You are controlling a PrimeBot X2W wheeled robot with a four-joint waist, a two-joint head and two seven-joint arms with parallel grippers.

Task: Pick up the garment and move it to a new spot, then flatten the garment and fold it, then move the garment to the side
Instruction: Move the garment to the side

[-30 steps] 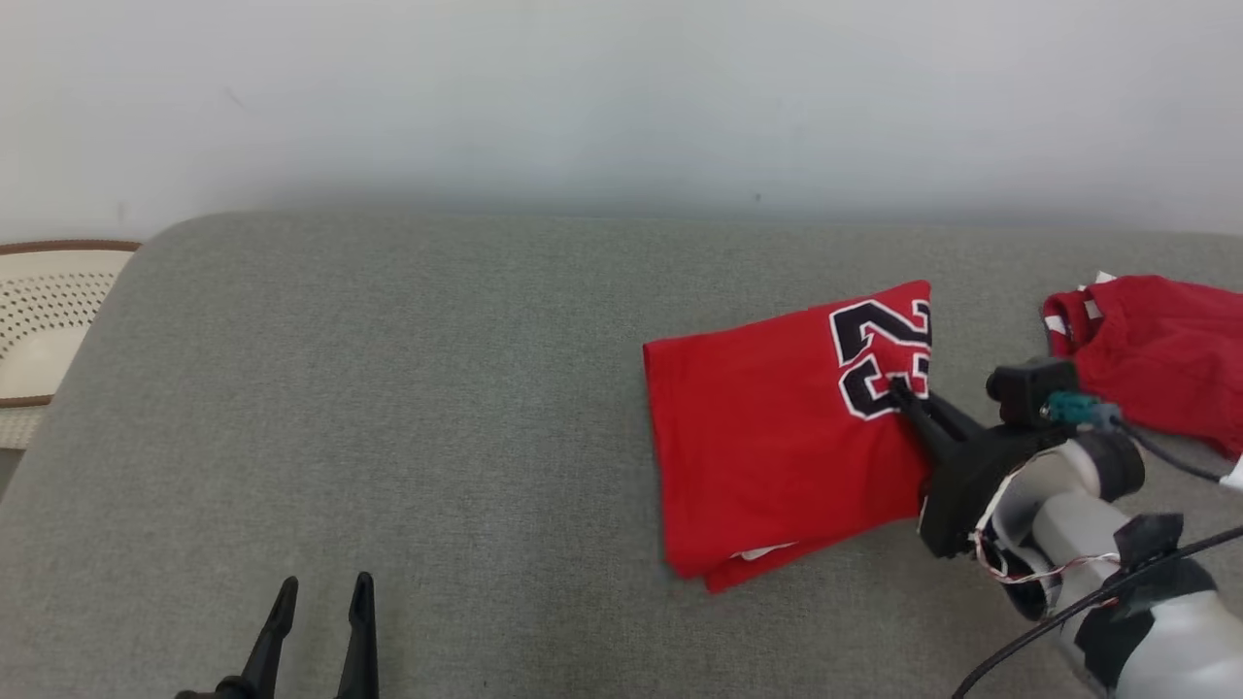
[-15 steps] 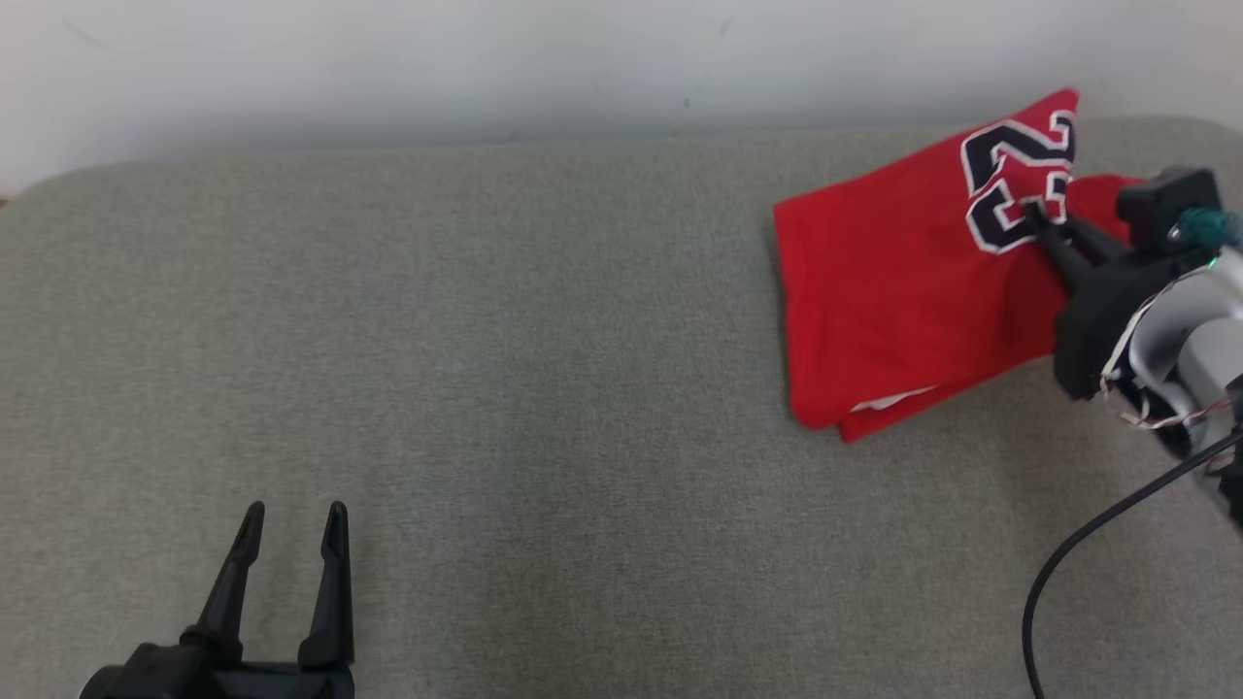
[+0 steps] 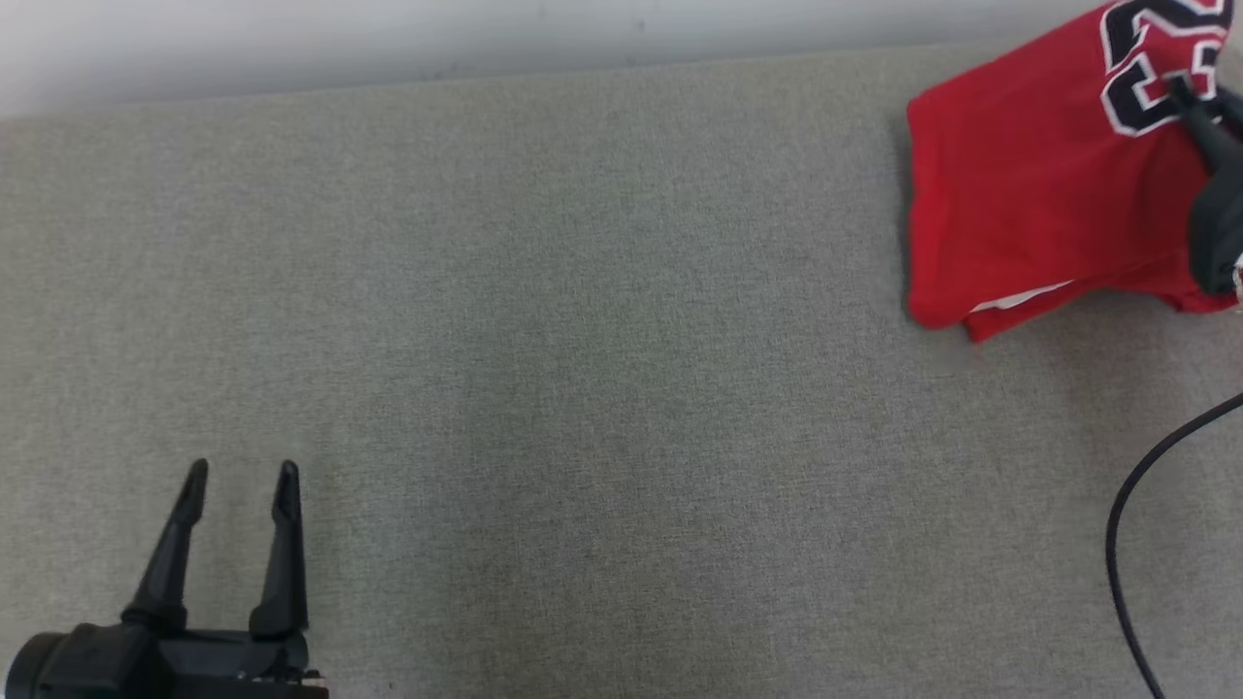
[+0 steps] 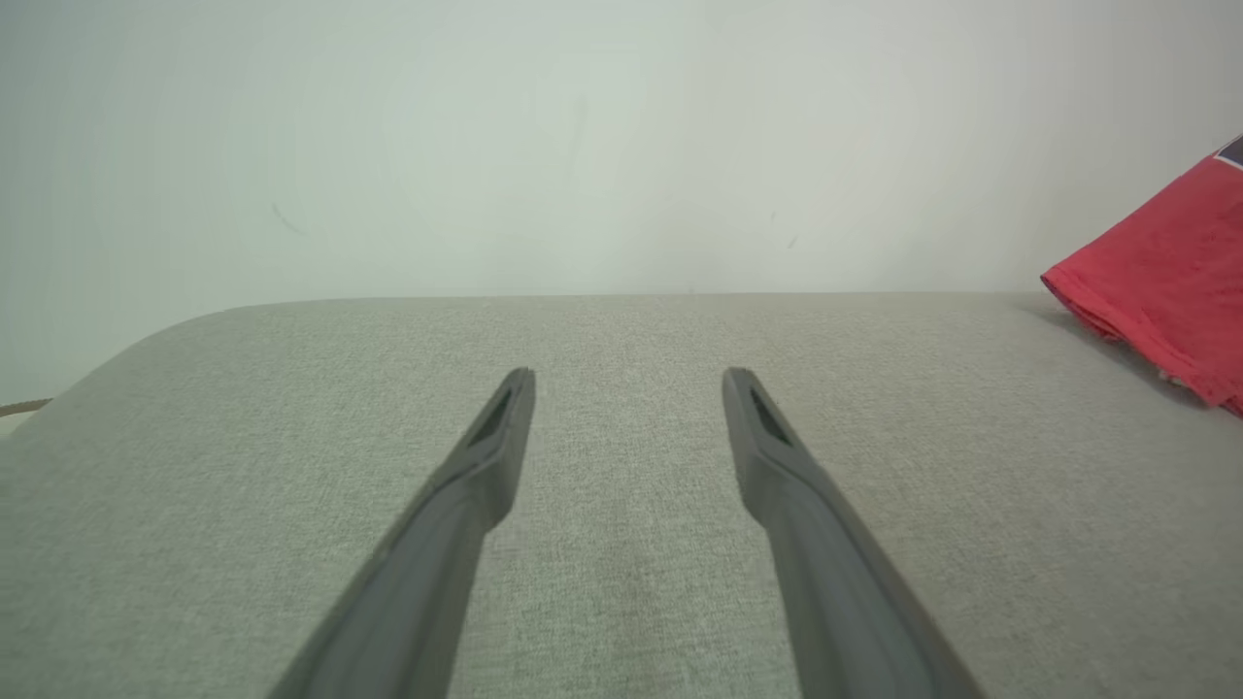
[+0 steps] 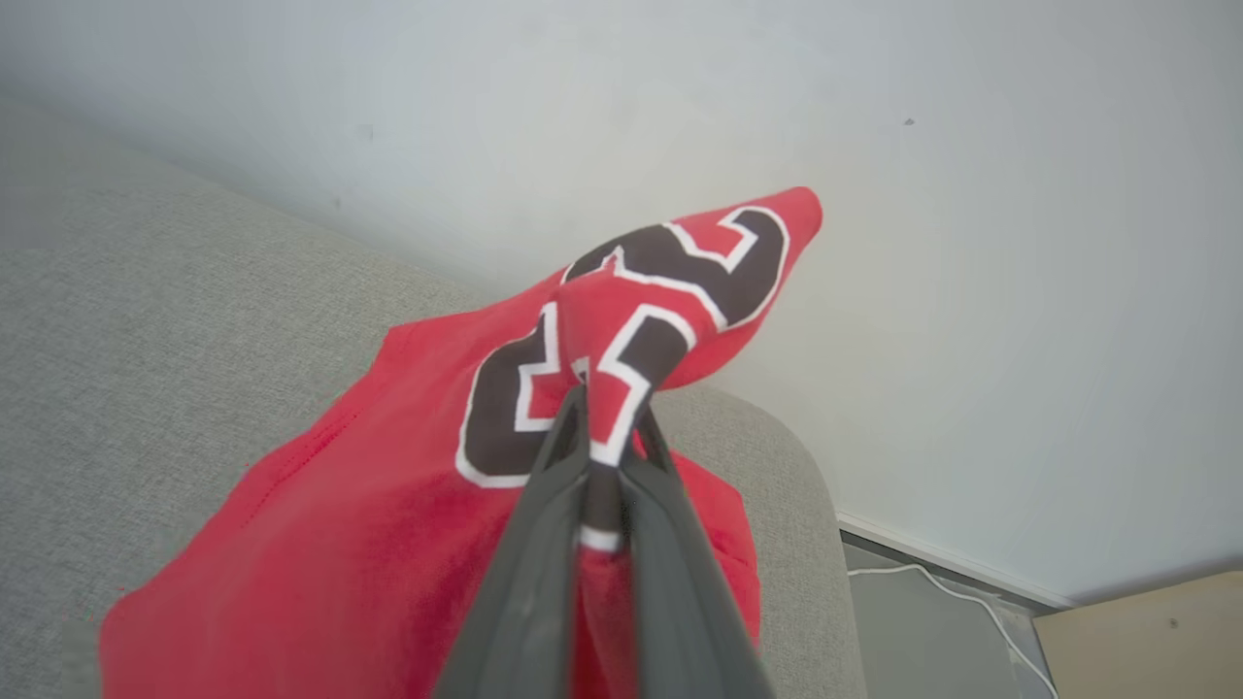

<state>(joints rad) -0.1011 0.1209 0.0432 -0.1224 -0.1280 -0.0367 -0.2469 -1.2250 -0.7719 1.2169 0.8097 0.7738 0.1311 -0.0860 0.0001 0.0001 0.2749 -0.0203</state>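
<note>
Garment [image 3: 1020, 204]: red jersey w/ black no. edged in white, upper right of head view, running off the right edge. Looks already folded: layers stacked at its lower edge, a white strip showing btwn them. So pick-up, flatten and fold seem done; I judge this is the last step, the move to the side. Left to do: set it down and let go.

Right jaws pressed together, pinching a bunch of cloth at the number print; in right wrist view that bit peaks up above the fingers, rest of the jersey spreads low toward the counter [image 3: 583, 320]. Whether it's fully off the surface, can't tell.

Left jaws spread, nothing btwn them, lower left of head view over bare cloth.

Counter is covered in grey-green woven fabric, rounded corners. Plain pale wall [image 4: 621, 136] behind. Black cable [image 3: 1131, 524] at lower right of head view; right wrist view's lower right shows floor w/ a white cable [image 5: 932, 582]
</note>
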